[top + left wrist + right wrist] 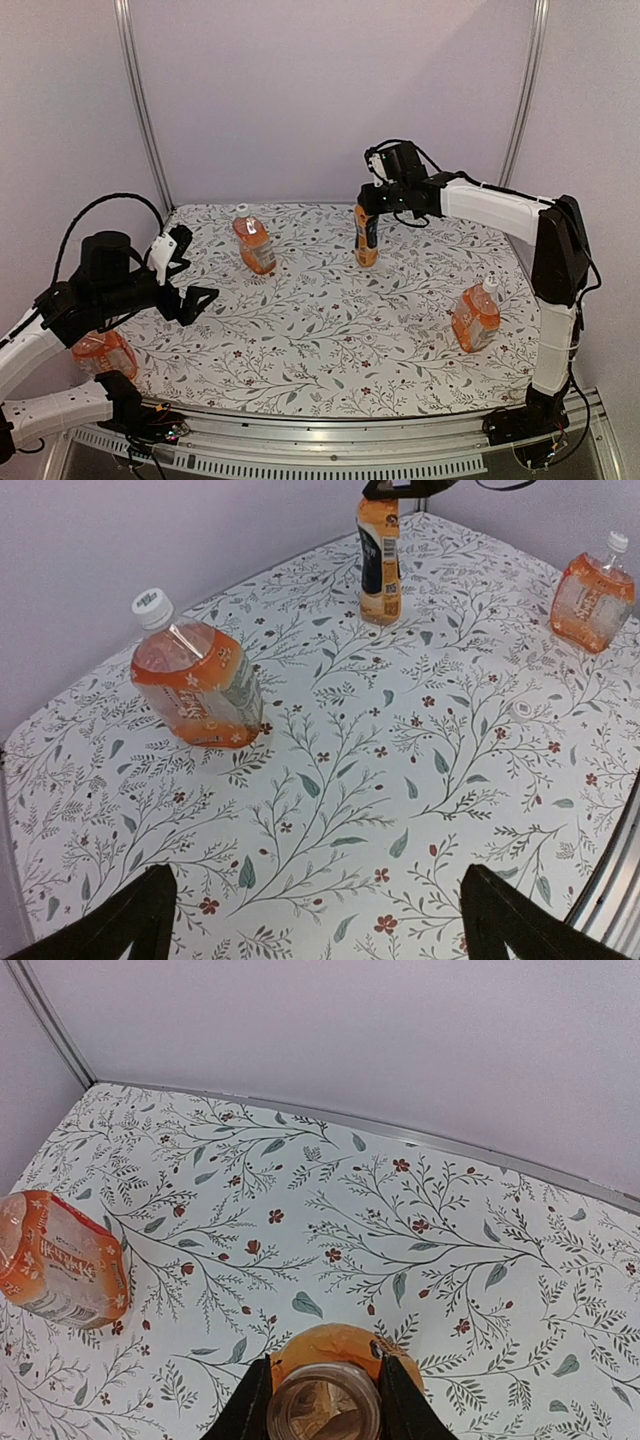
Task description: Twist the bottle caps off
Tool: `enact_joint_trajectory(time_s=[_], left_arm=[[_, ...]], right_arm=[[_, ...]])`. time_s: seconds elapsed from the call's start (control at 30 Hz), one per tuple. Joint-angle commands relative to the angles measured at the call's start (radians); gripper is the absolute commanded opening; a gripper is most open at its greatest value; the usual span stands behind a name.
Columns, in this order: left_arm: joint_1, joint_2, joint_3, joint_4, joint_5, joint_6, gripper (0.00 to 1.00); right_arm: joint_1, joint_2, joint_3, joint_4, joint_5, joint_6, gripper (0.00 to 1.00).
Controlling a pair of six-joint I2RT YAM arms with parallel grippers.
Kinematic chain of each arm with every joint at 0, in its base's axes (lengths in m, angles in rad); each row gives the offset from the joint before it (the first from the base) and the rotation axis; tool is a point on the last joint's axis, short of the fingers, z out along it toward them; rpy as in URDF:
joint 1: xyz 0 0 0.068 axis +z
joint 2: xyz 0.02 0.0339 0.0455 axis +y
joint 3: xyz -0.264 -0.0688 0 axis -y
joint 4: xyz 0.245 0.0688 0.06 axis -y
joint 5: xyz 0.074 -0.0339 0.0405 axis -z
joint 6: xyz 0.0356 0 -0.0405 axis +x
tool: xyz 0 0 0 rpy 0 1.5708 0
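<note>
Clamping the top of the tall bottle [367, 242] at the back of the floral surface [330, 340], the right fingers [243, 1415] sit narrowly closed on either side of its neck; whether a cap lies under them cannot be told. The left fingers [135, 920] hang spread wide and empty over the near left corner.

Three squat bottles stand well apart. The back-left bottle [256, 247] wears its white ribbed cap [152, 604], the right-hand bottle [476, 320] is capped too, and the near-left bottle [100, 352] is half hidden beneath the left arm [60, 300].

Seemingly empty behind its orange label, each is likely light, with thin, slick walls that give under pressure. The ribbed cap offers the best hold while the body is steadied.

The tall bottle's dark label [372, 570] carries a barcode; other print is too small to read.
</note>
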State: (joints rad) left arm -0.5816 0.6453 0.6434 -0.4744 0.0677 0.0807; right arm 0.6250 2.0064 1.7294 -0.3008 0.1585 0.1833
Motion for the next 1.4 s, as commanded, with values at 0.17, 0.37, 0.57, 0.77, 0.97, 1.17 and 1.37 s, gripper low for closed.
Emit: enact_joint_trajectory(time_s=[0.17, 0.37, 0.57, 0.77, 0.97, 1.17, 1.37], left_arm=[[0.022, -0.003, -0.004, 0.014, 0.000, 0.013, 1.00], [0.024, -0.004, -0.003, 0.016, 0.007, 0.015, 1.00], [0.026, -0.005, -0.003, 0.016, 0.014, 0.020, 0.99], [0.026, -0.006, 0.000, 0.021, 0.015, 0.031, 1.00], [0.026, -0.007, 0.005, 0.021, 0.018, 0.032, 0.99], [0.026, -0.007, 0.009, 0.019, 0.025, 0.034, 1.00], [0.026, -0.009, 0.010, 0.020, 0.028, 0.036, 0.99]], right_arm=[[-0.006, 0.021, -0.025, -0.029, -0.005, 0.004, 0.64], [-0.006, 0.013, -0.004, -0.065, 0.003, -0.014, 0.84], [-0.006, -0.003, 0.029, -0.114, -0.018, -0.034, 0.99], [-0.007, -0.019, 0.068, -0.151, -0.055, -0.055, 0.99], [-0.007, -0.007, 0.075, -0.162, -0.063, -0.058, 0.99], [-0.007, 0.009, 0.091, -0.173, -0.075, -0.054, 0.99], [-0.006, 0.013, 0.106, -0.187, -0.073, -0.056, 0.99]])
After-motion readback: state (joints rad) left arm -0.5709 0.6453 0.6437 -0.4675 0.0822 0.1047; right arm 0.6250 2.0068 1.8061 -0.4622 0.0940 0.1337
